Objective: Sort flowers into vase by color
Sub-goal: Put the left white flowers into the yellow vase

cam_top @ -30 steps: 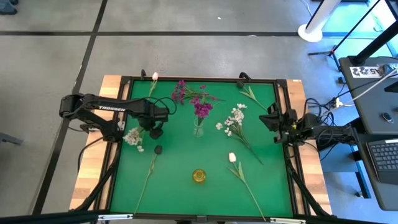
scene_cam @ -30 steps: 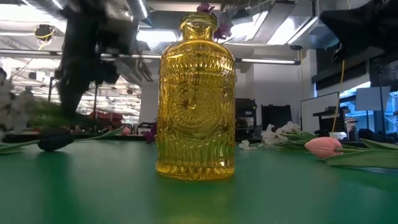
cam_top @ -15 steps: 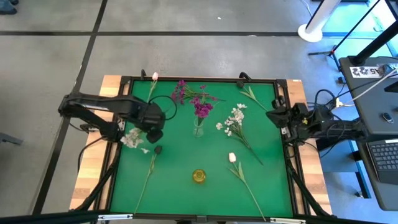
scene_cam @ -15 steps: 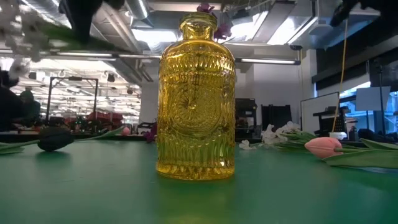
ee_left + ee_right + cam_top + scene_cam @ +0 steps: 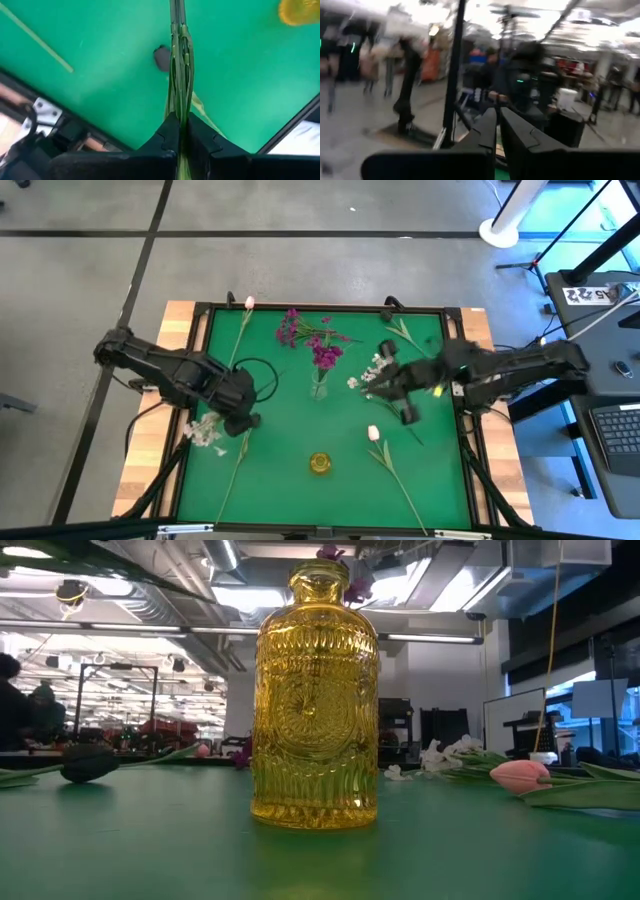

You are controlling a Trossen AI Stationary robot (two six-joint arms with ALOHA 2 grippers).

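The table [image 5: 300, 420], covered in green, is seen from above with both arms reaching over it. The left gripper [image 5: 238, 423] is held above the table's left edge, its fingers [image 5: 167, 135] clamped together on the green stems of a white flower spray [image 5: 203, 429], whose blossoms hang toward that left edge. The right gripper [image 5: 408, 412] is positioned over the right half of the table, toward the middle, with its fingers [image 5: 487, 125] pressed together and nothing seen between them.

A yellow glass vase [image 5: 316, 700] stands upright near the front edge at the middle. A clear vase [image 5: 319, 387] at the table's centre holds a magenta cluster [image 5: 325, 356]. More magenta flowers [image 5: 292, 328] lie by the back edge. A second white spray [image 5: 375, 370] lies just beside the right gripper. A pale bud [image 5: 373, 433] lies toward the front right corner, and a pink bud [image 5: 249, 303] at the back left corner.
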